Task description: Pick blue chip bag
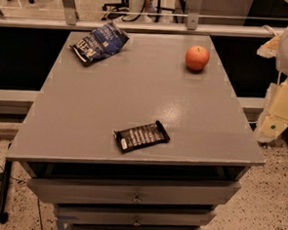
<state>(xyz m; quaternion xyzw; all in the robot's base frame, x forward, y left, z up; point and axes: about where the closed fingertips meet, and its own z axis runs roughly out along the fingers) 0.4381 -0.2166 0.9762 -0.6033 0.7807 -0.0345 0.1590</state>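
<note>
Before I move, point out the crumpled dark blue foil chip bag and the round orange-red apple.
Crumpled dark blue foil chip bag [100, 42], camera view: middle of its printed face.
Round orange-red apple [197, 58], camera view: centre of its skin.
Gripper: not in this camera view.

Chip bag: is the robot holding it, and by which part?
No. The chip bag lies on the table, untouched; the gripper is out of view.
</note>
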